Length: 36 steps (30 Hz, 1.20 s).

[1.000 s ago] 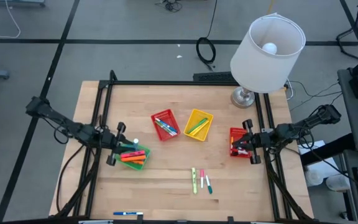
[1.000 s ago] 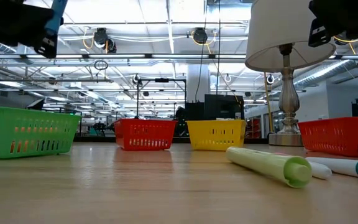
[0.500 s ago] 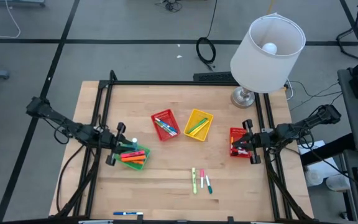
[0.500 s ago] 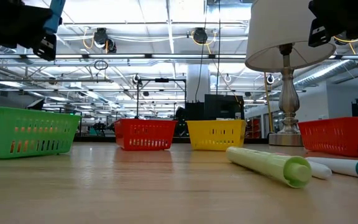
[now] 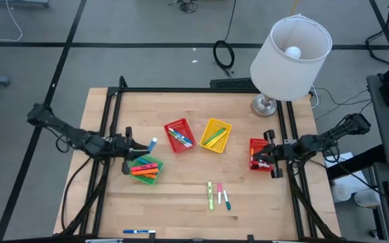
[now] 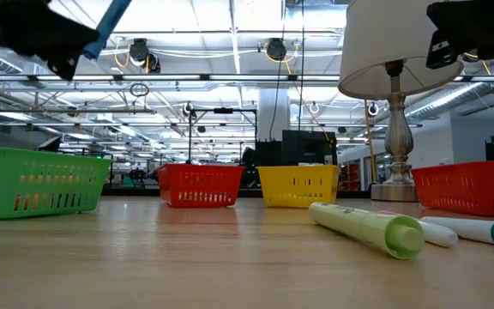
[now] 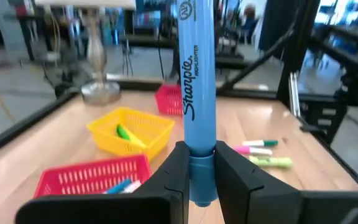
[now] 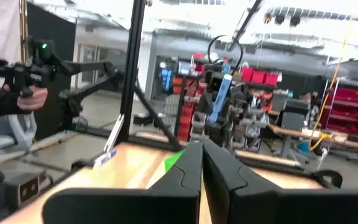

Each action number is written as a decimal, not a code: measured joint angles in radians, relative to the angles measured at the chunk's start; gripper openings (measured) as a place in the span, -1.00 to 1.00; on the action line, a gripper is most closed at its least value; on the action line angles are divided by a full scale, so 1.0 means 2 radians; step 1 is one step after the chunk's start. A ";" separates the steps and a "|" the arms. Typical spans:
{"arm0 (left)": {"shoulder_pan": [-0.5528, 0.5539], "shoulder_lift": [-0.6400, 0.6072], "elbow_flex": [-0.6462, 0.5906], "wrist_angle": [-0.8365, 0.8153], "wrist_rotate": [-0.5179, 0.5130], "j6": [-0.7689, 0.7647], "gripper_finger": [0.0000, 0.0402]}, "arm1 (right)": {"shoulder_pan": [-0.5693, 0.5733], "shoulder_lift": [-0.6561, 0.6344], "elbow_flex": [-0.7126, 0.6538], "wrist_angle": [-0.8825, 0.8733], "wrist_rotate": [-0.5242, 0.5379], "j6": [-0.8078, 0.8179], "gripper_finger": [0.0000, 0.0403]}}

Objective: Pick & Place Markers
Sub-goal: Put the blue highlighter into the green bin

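A light blue marker [image 7: 196, 87] is in my left gripper [image 5: 139, 146], which is shut on it just beyond the far side of the green basket [image 5: 146, 169], where orange markers lie. Three loose markers [image 5: 218, 196] lie flat on the table near its front edge, and a blue one [image 5: 139, 231] lies at that edge. More markers lie in the left red basket [image 5: 179, 135] and the yellow basket [image 5: 215, 135]. My right gripper [image 5: 263, 160] hangs shut and empty over the right red basket [image 5: 257, 154]. My left gripper pinches the blue marker by one end [image 7: 201, 173] between its two fingers [image 7: 178, 167]. The fingers come level from the table's left side. The marker is lifted clear and slants up and toward the table's right, its free end [image 5: 153, 143] past the fingertips.
A table lamp [image 5: 290, 50] with a wide white shade stands at the back right corner. A black frame [image 5: 117, 101] runs along the table's left, far and right sides. Bare wood lies between the baskets and the loose markers.
My left gripper has shifted toward the far edge away from the green basket and rolled. The blue marker in it, which stood nearly upright, now slants toward the table's right.
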<state>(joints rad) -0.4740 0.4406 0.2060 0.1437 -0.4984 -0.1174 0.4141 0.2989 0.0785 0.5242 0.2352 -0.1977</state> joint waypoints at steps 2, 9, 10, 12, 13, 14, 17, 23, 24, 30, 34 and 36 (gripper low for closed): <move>-0.004 0.021 0.046 -0.064 0.000 -0.022 -0.75 | 0.000 0.000 -0.003 0.015 0.000 -0.003 -1.00; -0.027 0.145 0.189 -0.278 0.001 -0.115 -0.75 | 0.000 0.000 -0.004 0.016 0.000 -0.001 -1.00; -0.032 0.165 0.202 -0.298 0.007 -0.127 -0.75 | 0.000 0.000 -0.005 0.016 0.000 0.000 -1.00; -0.044 0.206 0.225 -0.333 0.024 -0.143 -0.75 | 0.000 0.000 -0.005 0.015 0.000 0.001 -1.00; -0.051 0.224 0.233 -0.345 0.032 -0.151 -0.75 | 0.000 0.000 -0.005 0.014 0.000 0.001 -1.00; -0.058 0.241 0.238 -0.359 0.037 -0.161 -0.75 | 0.000 0.000 -0.005 0.014 0.000 0.002 -1.00; -0.077 0.282 0.242 -0.395 0.041 -0.202 -0.75 | 0.000 0.000 -0.005 0.013 0.000 0.011 -1.00; -0.112 0.322 0.242 -0.435 0.037 -0.288 -0.75 | 0.000 0.000 -0.006 0.013 0.000 0.014 -1.00; -0.117 0.323 0.242 -0.439 0.037 -0.297 -0.75 | 0.000 0.000 -0.006 0.013 0.000 0.014 -1.00; -0.142 0.324 0.242 -0.518 0.036 -0.394 -0.75 | 0.000 0.000 -0.006 0.013 0.000 0.014 -1.00; -0.147 0.324 0.242 -0.555 0.038 -0.436 -0.75 | 0.000 0.000 -0.006 0.012 0.000 0.013 -1.00; -0.147 0.324 0.242 -0.556 0.041 -0.437 -0.75 | 0.000 0.000 -0.006 0.012 0.000 0.013 -1.00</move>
<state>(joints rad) -0.7685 1.0882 0.6895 -0.9679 -0.4170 -0.9905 0.4141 0.2989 0.0658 0.5491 0.2348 -0.1715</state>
